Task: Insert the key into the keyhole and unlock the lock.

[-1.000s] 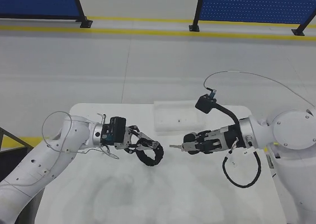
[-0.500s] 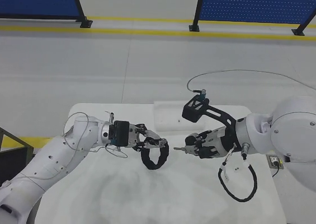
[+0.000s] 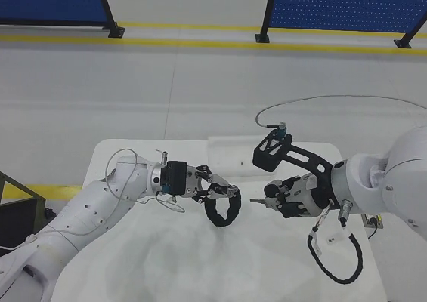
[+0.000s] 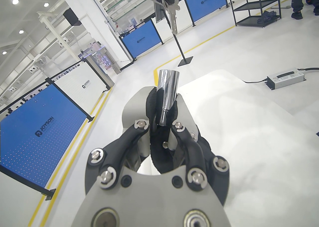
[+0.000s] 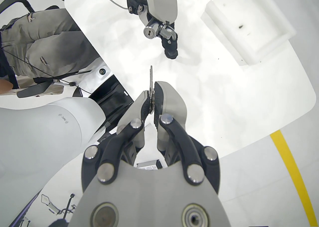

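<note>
The lock (image 4: 166, 88) is a short, polished chrome cylinder with a black cable (image 3: 223, 213) that curls into a loop below it. Its round end face carries the keyhole (image 5: 149, 33), a small slot in a bright ring. The key (image 5: 151, 77) is flat and silver, seen edge-on from the right wrist.

The left gripper (image 4: 164, 98) has its fingers (image 4: 183, 108) clamped around the lower part of the cylinder, whose free end sticks out past the fingertips. The right gripper (image 5: 152, 93) pinches the key's head between its fingers (image 5: 165, 95), and the blade juts out beyond them.

A white foam tray (image 3: 236, 155) lies on the white counter (image 3: 160, 257). The lock is held in the air above the counter, near the tray, on the tray's side toward the robot and in front of its left half. The key is held on that same side, short of the tray's right end.

The cylinder's long axis runs about level from the left gripper toward the right one, keyhole end facing the key. The key's blade points back toward the keyhole but slants steeply down, not yet in line with the cylinder. The two are apart, with an open gap between blade tip and keyhole.
</note>
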